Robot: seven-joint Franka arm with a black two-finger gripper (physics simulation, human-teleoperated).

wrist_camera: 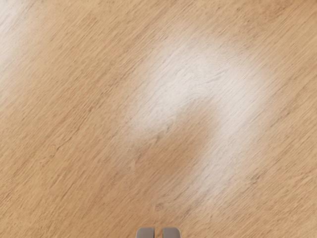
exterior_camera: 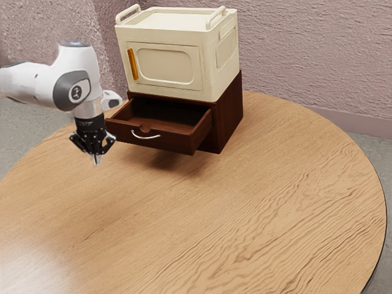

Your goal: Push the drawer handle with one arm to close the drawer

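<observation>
Above the table [exterior_camera: 245, 214], held the claw [exterior_camera: 96, 160] pointing down, closed, with 2 fingertips [wrist_camera: 171, 233] drawn together to a narrow gap. Saw the drawer [exterior_camera: 171, 144] standing open, well out of the dark cabinet [exterior_camera: 231, 116], with a pale curved handle [exterior_camera: 146, 136] on the front. Had the claw near the drawer's end at the exterior view's left, apart from the handle. Saw a cream box [exterior_camera: 217, 70] resting on the cabinet, with an orange pull [exterior_camera: 133, 64] on a shut door [exterior_camera: 162, 66] and 2 grips [exterior_camera: 215, 16] on top. Under the claw, saw wood grain, pale glare and a soft shadow [wrist_camera: 183, 144].
</observation>
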